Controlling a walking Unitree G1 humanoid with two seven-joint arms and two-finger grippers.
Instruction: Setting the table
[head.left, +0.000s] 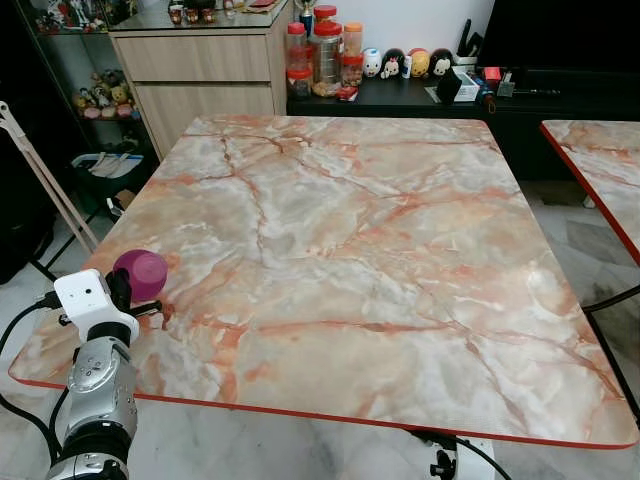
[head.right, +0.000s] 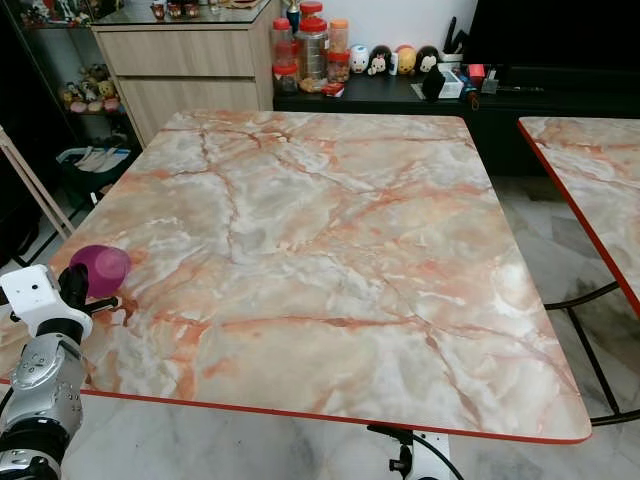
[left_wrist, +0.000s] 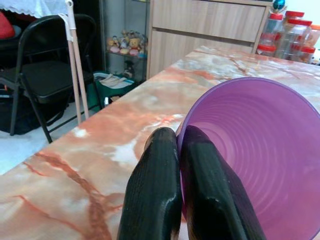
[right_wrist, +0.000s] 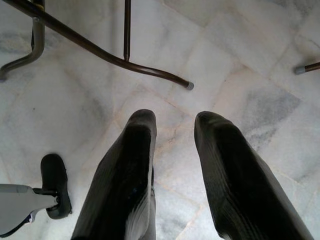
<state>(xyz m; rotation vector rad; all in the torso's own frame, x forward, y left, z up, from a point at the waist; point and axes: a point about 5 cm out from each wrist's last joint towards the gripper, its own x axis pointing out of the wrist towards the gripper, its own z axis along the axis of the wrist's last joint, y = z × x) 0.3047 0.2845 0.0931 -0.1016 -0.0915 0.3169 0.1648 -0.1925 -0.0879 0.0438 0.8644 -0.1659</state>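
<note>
A purple plastic cup (head.left: 141, 274) is held tilted over the near left corner of the marble table (head.left: 340, 260). My left gripper (left_wrist: 179, 137) is shut on the cup's rim, one finger inside and one outside, as the left wrist view shows the ribbed inside of the purple cup (left_wrist: 255, 155). In the head views the left gripper (head.left: 122, 290) sits above the silver arm at the table's left edge. My right gripper (right_wrist: 175, 125) hangs open over the tiled floor, nothing between its fingers.
A second marble table (head.left: 600, 170) stands to the right. Behind are a wooden cabinet (head.left: 200, 70), jars with red lids (head.left: 320, 55) and small figurines (head.left: 410, 62) on a dark low shelf. A black folding chair (left_wrist: 45, 75) and a wooden rack (head.left: 40, 170) stand left.
</note>
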